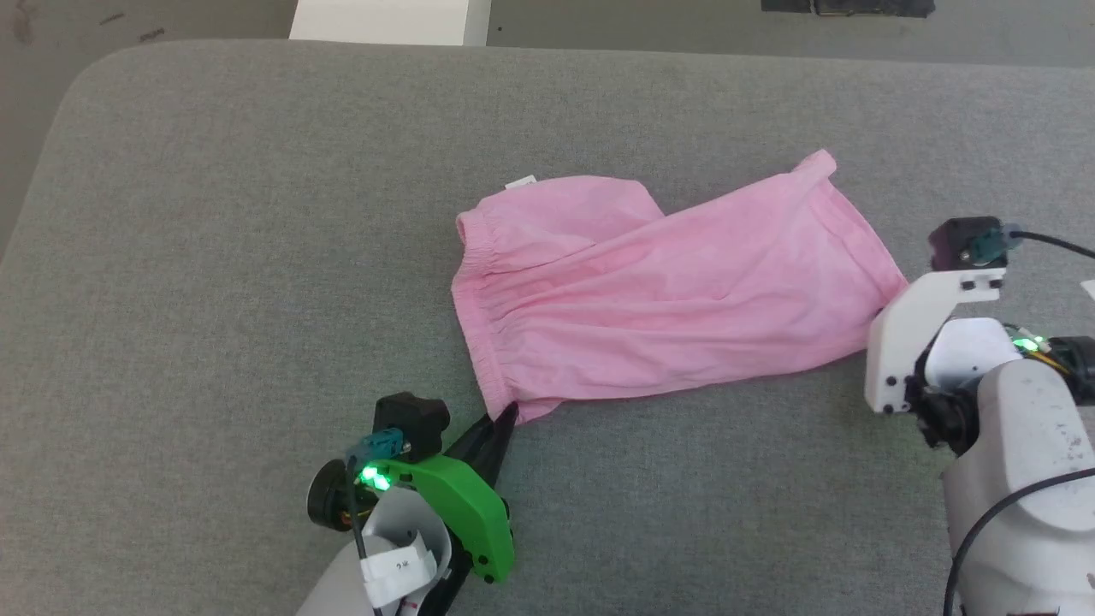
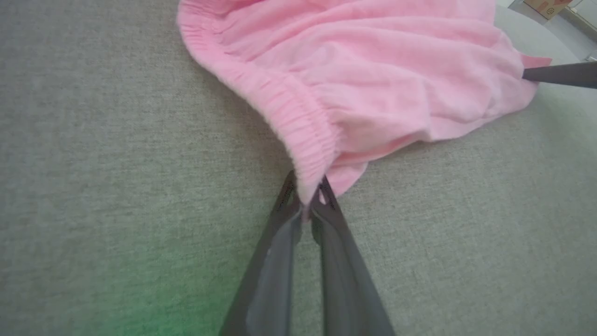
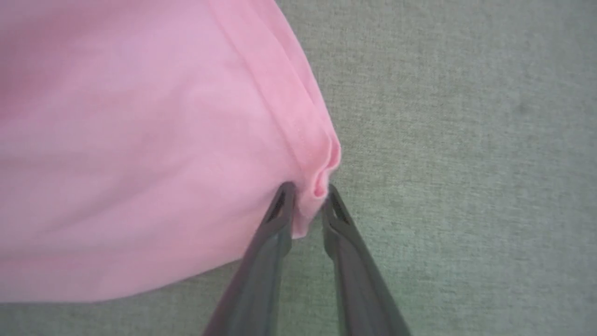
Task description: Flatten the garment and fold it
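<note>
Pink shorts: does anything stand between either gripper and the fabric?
Nothing visible does. The left gripper pinches the pink shorts at a waistband corner; the right gripper pinches a leg-hem corner.

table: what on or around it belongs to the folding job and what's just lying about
Job: pink shorts; left tool, on the waistband corner; right tool, on a leg hem; grey table.
Lying about: white panel, dark object, both beyond the table.

No legible text is showing in any view. White band (image 1: 395,566), lower left of head view, is carrying small dark marks, too small to read. White tag (image 1: 520,181) on the garment (image 1: 667,291), upper centre, is showing no readable print.
</note>
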